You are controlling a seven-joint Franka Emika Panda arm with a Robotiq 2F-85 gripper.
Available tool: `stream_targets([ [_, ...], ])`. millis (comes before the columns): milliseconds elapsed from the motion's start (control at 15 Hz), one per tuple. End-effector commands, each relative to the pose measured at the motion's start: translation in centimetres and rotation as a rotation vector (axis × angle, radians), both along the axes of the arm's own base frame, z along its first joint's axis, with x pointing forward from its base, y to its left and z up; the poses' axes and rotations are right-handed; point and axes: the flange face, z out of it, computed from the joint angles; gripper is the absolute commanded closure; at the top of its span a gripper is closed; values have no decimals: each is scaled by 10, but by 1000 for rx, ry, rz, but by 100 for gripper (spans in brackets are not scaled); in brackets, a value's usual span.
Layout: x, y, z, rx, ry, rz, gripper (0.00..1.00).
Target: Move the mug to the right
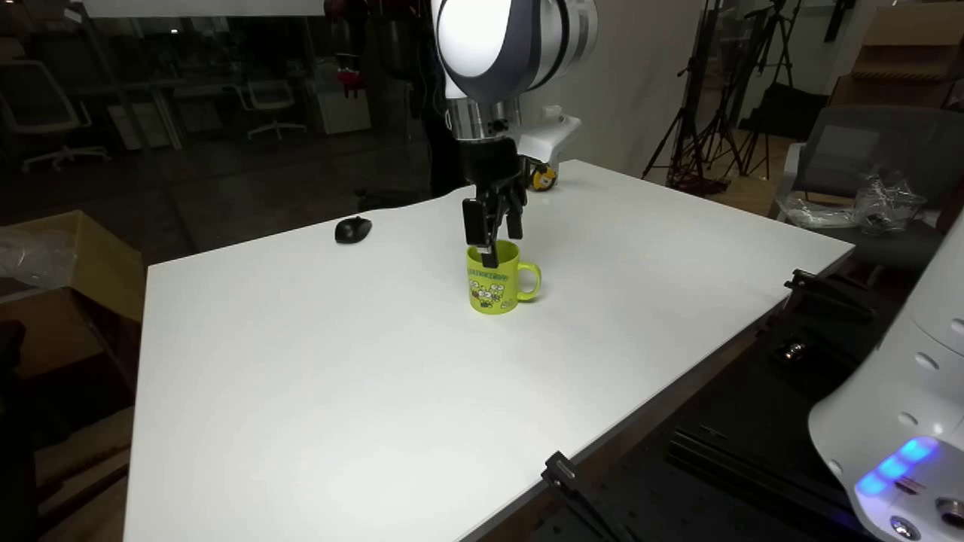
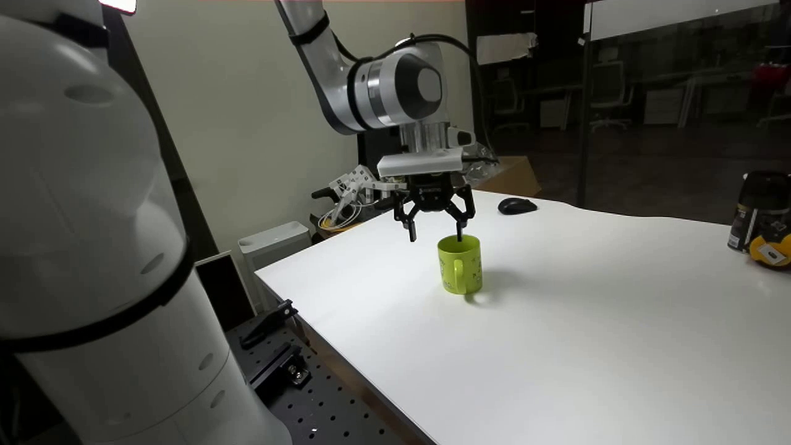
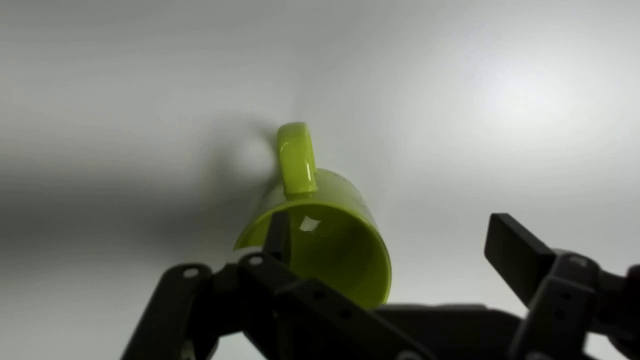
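The yellow-green mug [image 1: 495,292] stands upright on the white table, with a cartoon print on its side. It also shows in an exterior view [image 2: 469,272] with its handle towards that camera, and in the wrist view [image 3: 345,240] with its handle towards the top. My gripper [image 2: 436,238] is open above the mug and off to one side. In the wrist view the gripper [image 3: 392,237] has its left finger over or just inside the mug's mouth. Its right finger is outside, well apart from the mug. Whether the left finger touches the mug cannot be told.
The white table [image 1: 301,391] carries a black mouse [image 1: 353,229], also in an exterior view [image 2: 517,206]. A yellow and black round object [image 2: 772,247] and a dark can [image 2: 755,213] stand at the table's far side. Black clamps [image 1: 561,473] grip the table edge.
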Motion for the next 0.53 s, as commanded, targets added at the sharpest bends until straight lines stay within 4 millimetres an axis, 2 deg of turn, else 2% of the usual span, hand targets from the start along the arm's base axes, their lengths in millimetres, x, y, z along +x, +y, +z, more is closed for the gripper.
stream_targets([
  [0,19,0,-13,-8,15,86,0],
  [467,45,4,-38,-5,55,217,0],
])
